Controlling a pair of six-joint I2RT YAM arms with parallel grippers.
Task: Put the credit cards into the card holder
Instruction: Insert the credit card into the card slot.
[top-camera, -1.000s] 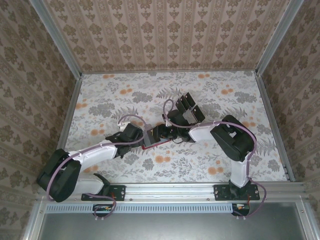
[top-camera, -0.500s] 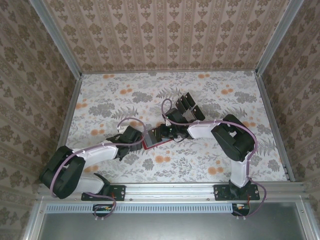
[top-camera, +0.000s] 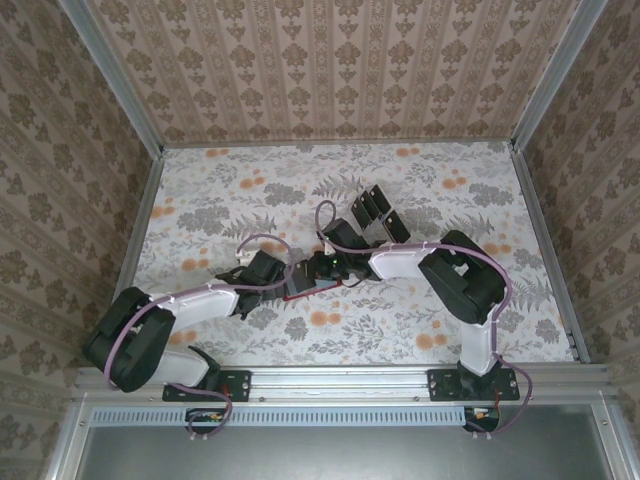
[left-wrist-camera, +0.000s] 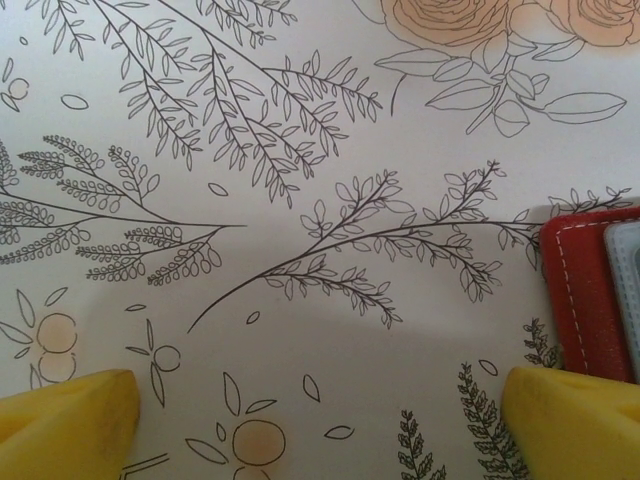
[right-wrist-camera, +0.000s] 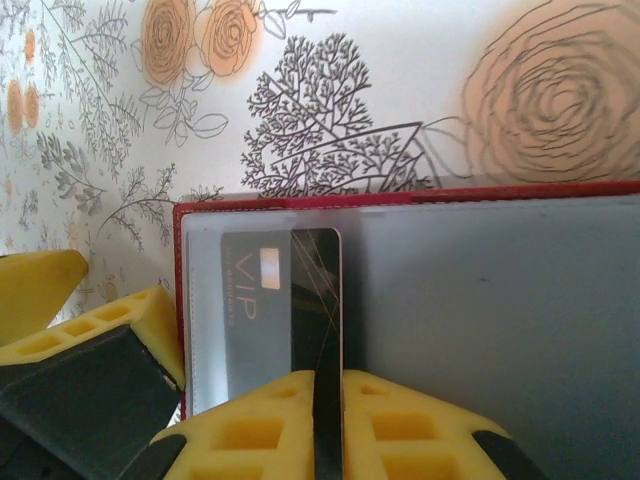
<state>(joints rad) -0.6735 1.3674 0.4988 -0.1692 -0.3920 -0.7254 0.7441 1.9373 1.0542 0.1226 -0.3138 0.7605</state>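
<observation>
A: On the tabletop (top-camera: 250, 200), the red wallet (right-wrist-camera: 400, 190) lies open. Could it slide?

B: Yes. The left gripper (left-wrist-camera: 320, 400) is spread wide beside the wallet's edge, clamping nothing.

A: And the card (right-wrist-camera: 265, 310)?

B: The right gripper (right-wrist-camera: 327, 400) presses on it, partway into the wallet's pocket. Pushed crooked, it could jam or buckle.

We see bright, even, diffuse light over the table (top-camera: 250, 200), with soft shadows beneath both arms. In the wrist views the yellow jaws are blurred close up; faint glare streaks the credit card (right-wrist-camera: 270, 320).
</observation>
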